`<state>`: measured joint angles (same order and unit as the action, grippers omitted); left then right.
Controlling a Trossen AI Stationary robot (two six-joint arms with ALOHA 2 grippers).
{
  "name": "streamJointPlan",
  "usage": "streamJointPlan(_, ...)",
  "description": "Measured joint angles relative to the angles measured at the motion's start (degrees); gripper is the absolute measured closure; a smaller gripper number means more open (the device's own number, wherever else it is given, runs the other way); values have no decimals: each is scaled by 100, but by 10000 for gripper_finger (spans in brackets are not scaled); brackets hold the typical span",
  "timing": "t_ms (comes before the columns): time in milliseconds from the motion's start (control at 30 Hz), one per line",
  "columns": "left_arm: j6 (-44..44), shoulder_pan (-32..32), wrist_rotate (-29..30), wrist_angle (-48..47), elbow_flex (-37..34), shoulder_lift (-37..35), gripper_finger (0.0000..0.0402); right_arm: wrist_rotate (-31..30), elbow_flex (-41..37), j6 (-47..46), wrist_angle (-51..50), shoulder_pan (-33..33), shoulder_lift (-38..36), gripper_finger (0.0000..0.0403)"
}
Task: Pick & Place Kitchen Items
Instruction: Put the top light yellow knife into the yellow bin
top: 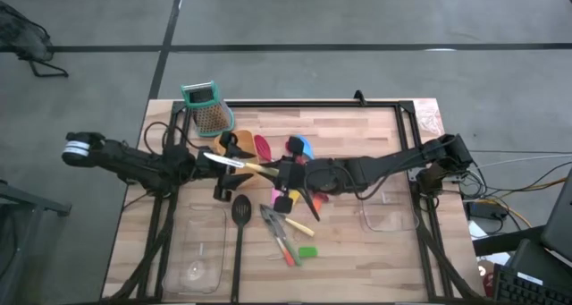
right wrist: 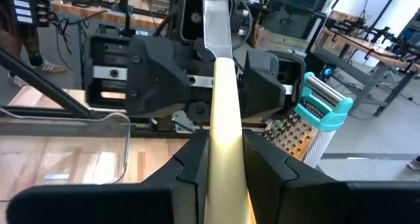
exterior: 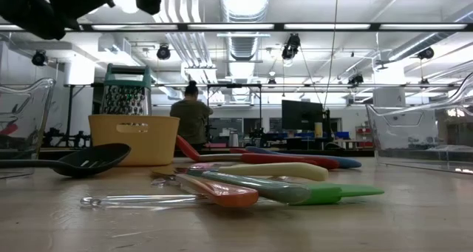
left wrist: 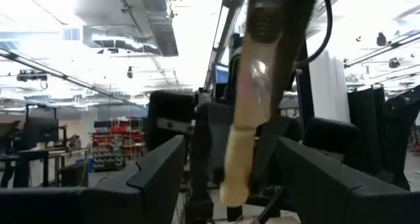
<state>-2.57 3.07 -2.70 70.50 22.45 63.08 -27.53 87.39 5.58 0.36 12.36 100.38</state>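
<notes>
right hand [right wrist: 226, 165] grips cream-handled tool [right wrist: 223, 112] | left hand [top: 207, 159] spread, facing

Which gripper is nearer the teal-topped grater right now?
Left. The left gripper is just in front of the grater, while the right gripper, holding a cream-handled tool, is farther toward the table's middle.

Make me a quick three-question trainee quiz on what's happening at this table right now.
1. True or false: the right end effector is clamped on the cream-handled tool.
2. Which utensil lies beside the clear tray on the left arm's side? A) black slotted spoon B) blue spoon C) red spoon
3. Fill in: the left end effector is ___.

Key: 1 true; 2 A; 3 open.
</notes>
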Motion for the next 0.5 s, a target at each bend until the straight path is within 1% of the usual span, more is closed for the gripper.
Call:
streamJointPlan(100,9,0,-57,-91,133,131,156,-2,-4,2,4,-11,0,332)
streamJointPlan(267,2,-2,-56,-157,152,252,156,-2,-7,2,7,2,0,315)
streamJointPlan(433,2,-2,-37,-125,145,235,156,0,-9,2,-2,0,0,333)
streamJointPlan(500,0,-2,-37,-99,145,223,159,0,-9,37,-2,0,0,334)
